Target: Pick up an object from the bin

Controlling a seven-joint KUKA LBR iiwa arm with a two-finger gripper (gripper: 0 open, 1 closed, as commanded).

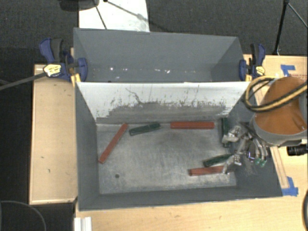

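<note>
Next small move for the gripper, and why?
Probably nudge toward the view's left along the green stick: the gripper sits at its right end, beside the red stick and close to the bin wall, so a more central grasp looks safer.

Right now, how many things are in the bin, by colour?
Red-brown sticks: 3
Dark green sticks: 2
Total: 5
A dark bit at the right wall is unclear and not counted.
</note>
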